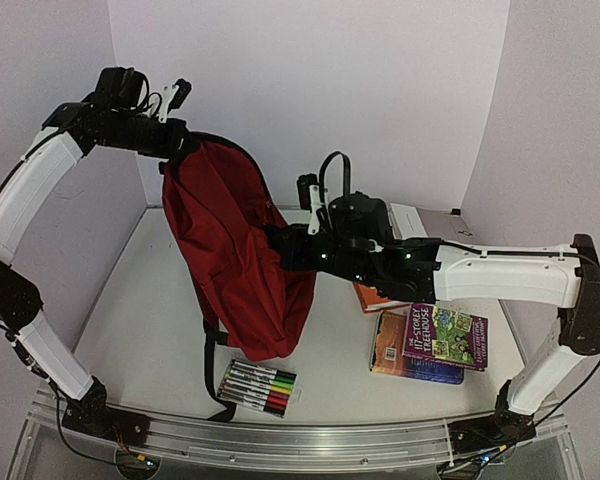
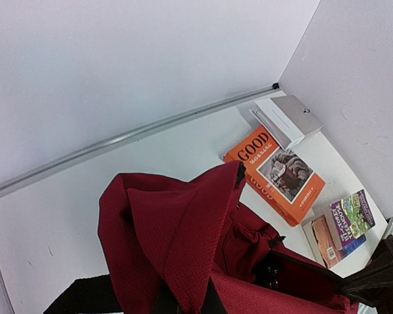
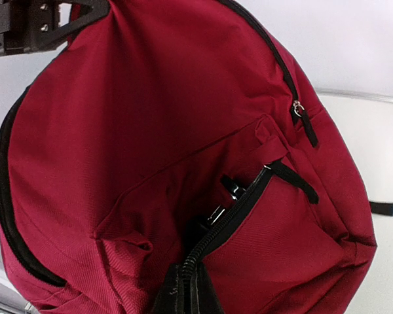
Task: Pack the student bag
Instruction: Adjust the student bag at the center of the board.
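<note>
The left pincer (image 1: 177, 141) was raised high and closed together on the top of the bag (image 1: 230, 250), with a fold of the red fabric pinched in it. The bag hung below that pincer, above the tabletop (image 1: 150, 330). Whether its bottom touched the surface could not be told, though a black strap (image 1: 212, 370) trailed down from it. The right pincer (image 1: 278, 247) reached in from the side, lower than the left one, and was clamped on the black zipper edge of the front pocket (image 3: 281, 242). In the right wrist view the pocket's mouth gaped just beyond that grip. A pack of markers (image 1: 258, 388) lay flat below the bag, nearer the arm bases than either pincer. Behind the right pincer, partly under its arm, lay an orange book (image 1: 372, 297). Just beside that book, toward the bases, a colourful paperback (image 1: 446, 336) rested on another book (image 1: 395, 350). Beyond the right pincer, near the back wall, sat a pale box (image 2: 288, 118), touching the orange book's far corner.
</note>
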`<state>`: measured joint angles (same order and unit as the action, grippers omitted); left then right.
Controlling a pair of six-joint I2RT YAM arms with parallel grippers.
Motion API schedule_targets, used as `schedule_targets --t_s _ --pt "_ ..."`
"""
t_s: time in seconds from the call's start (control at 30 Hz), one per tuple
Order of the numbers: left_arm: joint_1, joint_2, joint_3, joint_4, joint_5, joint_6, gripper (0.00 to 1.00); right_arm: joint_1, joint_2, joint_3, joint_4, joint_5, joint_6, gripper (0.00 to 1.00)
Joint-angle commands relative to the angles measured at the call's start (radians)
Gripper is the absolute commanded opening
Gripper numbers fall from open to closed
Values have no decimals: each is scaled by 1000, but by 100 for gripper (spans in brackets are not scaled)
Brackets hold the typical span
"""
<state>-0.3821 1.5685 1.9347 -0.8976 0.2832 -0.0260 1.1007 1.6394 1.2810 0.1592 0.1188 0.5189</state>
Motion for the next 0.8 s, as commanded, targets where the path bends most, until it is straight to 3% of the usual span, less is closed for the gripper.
schedule_targets --t_s 0.0,0.1,0.17,0.43,0.5,0.67,0.77 --pt "37 42 160 160 -27 50 0 8 -42 73 99 119 -159 0" --pt "40 28 82 234 -5 27 0 9 -49 -14 220 133 -227 0" --pt "40 2 -50 274 13 -13 0 8 -30 -74 245 128 -227 0" --pt "40 -235 -796 543 36 -322 0 8 47 -254 176 127 -35 0" --pt "40 -280 -936 570 12 -400 5 9 63 -285 172 99 7 0" --pt "39 -347 -1050 441 -133 -536 61 9 123 -305 171 -7 82 0" --pt "34 -403 -1039 394 -133 -539 72 8 155 -295 166 -35 109 0"
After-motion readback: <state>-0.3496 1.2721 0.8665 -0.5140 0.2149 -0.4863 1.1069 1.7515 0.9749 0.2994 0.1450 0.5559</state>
